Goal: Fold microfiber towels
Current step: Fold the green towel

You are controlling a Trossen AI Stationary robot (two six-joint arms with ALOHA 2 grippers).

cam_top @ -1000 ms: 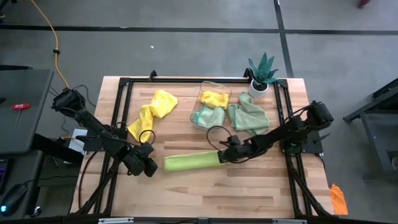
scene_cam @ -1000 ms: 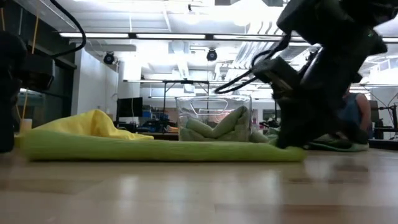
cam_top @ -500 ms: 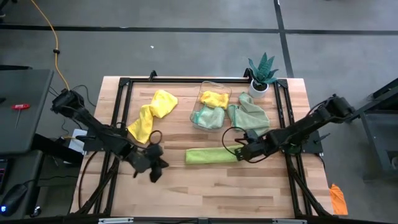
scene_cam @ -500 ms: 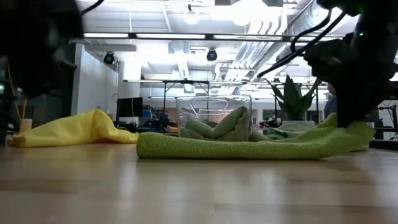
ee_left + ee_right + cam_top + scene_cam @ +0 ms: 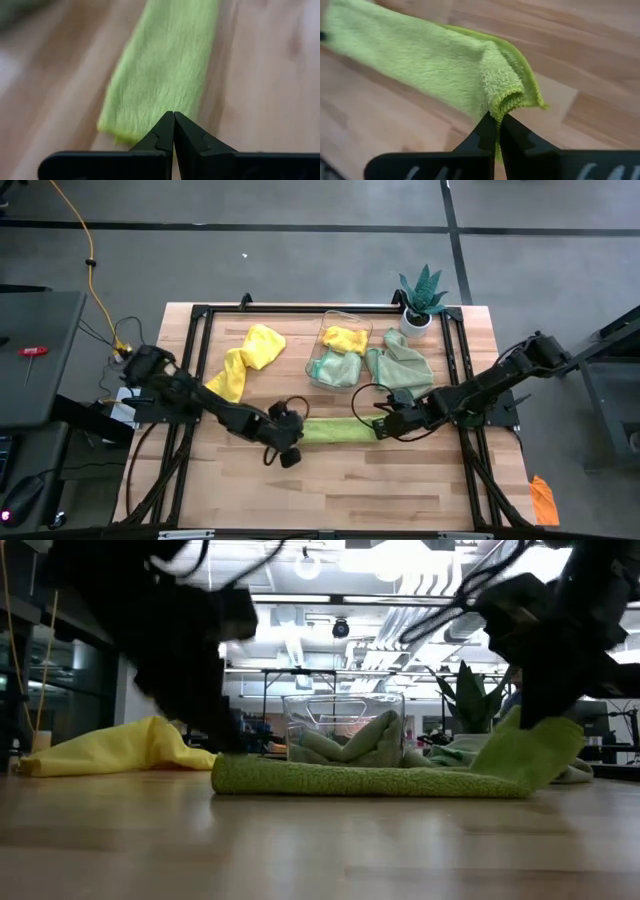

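A lime green microfiber towel (image 5: 338,430), folded into a long narrow strip, lies across the middle of the table. My right gripper (image 5: 380,427) is shut on its right end, which is raised off the wood in the low view (image 5: 535,755). My left gripper (image 5: 296,442) is shut and stands at the strip's left end (image 5: 120,131), its tips (image 5: 173,116) just over that end. More microfiber towels lie farther back: a yellow one (image 5: 245,360) on the left and a pale mint one (image 5: 402,365) on the right. My right gripper pinches the strip's right end (image 5: 506,99) between its two fingers, on a rolled edge of several layers. The fingers slant down from above. That end is lifted and droops below the fingers, while the rest of the strip lies flat on the table. My left gripper: I cannot tell whether its shut tips touch the towel.
A clear bin (image 5: 322,365) at the back centre holds a yellow and a mint cloth. A spiky potted plant (image 5: 420,298) stands at the far right corner. Black frame rails (image 5: 195,350) run along the table's sides. Bare wood lies along the near edge.
My right gripper has dragged the lime strip toward the table's right edge and raised its right end; the strip slid along the table. My left gripper has shut, rolled, and swept from the near left toward the strip's left end.
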